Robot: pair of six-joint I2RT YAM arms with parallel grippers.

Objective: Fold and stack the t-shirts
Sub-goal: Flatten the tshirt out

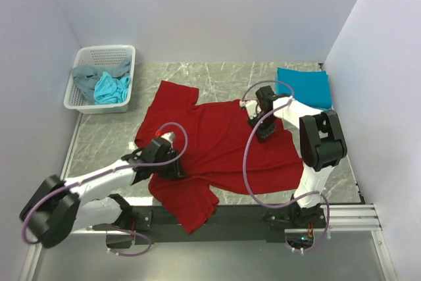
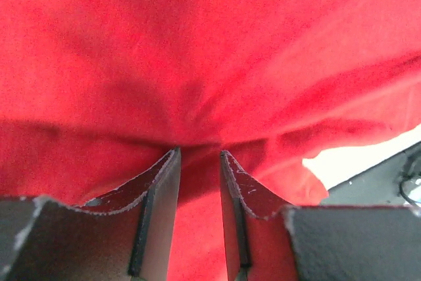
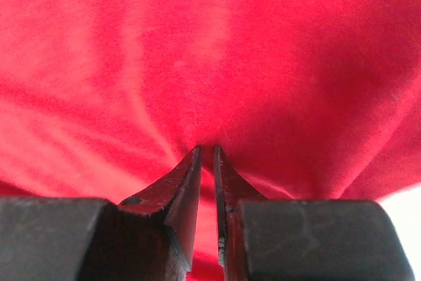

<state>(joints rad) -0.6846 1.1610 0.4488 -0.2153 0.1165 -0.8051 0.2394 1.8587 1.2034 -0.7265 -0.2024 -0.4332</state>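
The view is filled by the red t-shirt (image 3: 217,51). A fold of its cloth is pinched between the tips of the right tool (image 3: 207,153), whose dark fingers (image 3: 181,185) are drawn almost together. Creases are spread outward from the pinch. A pale patch (image 3: 409,203) is seen beyond the cloth's edge; whether it is worktop cannot be told.

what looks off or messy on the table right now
The red shirt lies crooked, its near sleeve spilling over the table edge onto the black rail. The left pincer is partly open, and the right pincer pinches a pucker of it.
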